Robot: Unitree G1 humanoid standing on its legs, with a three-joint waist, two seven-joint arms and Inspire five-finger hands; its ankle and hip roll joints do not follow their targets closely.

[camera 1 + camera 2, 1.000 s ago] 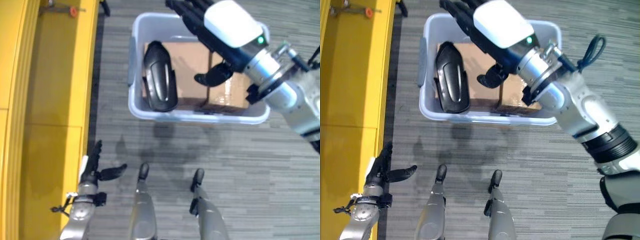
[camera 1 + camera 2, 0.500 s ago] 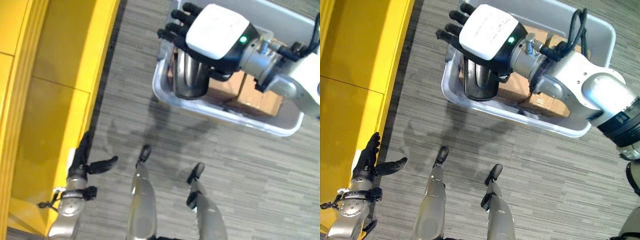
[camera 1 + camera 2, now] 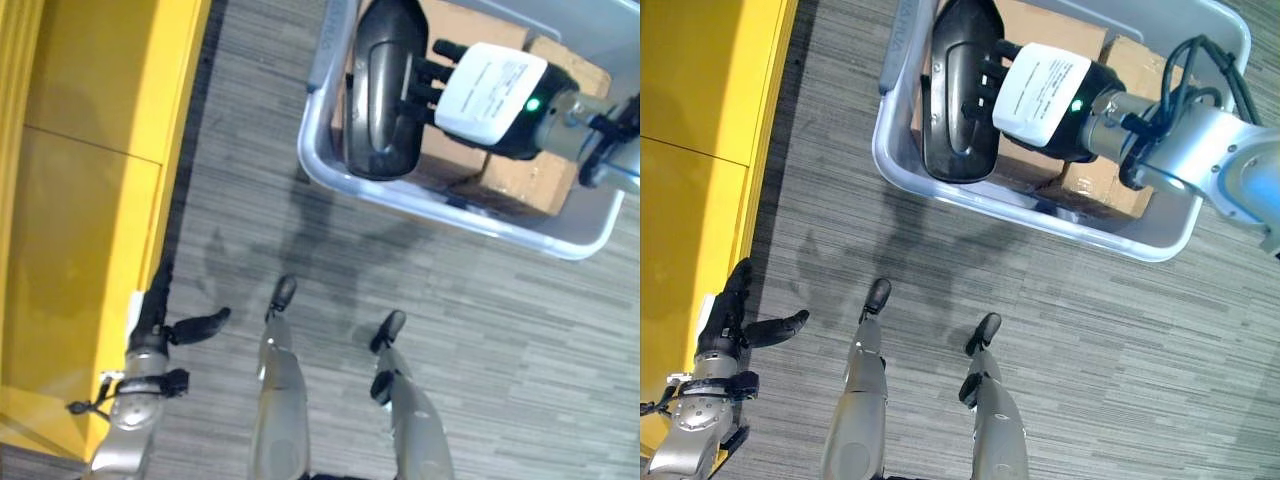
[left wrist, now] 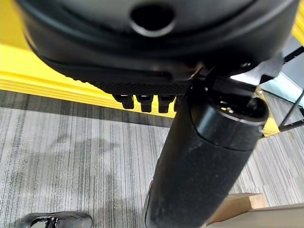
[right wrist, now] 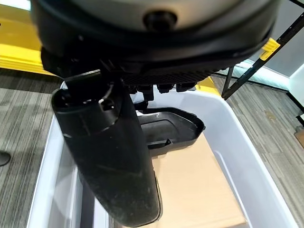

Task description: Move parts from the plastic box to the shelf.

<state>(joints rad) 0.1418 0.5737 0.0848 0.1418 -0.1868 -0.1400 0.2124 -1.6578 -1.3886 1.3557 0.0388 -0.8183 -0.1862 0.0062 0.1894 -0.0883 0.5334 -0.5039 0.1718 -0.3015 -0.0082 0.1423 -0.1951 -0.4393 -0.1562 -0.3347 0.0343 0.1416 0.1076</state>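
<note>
Right hand (image 3: 1045, 90): arm extended forward, fingers straight, thumb apart | Left hand (image 3: 728, 325): low at side, fingers straight, thumb splayed.

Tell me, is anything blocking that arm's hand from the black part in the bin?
Nothing visible does. The right hand is down in the plastic box, its straight fingers already reaching onto the black part, which lies on top of a cardboard box.

no text or labels can be read.
</note>
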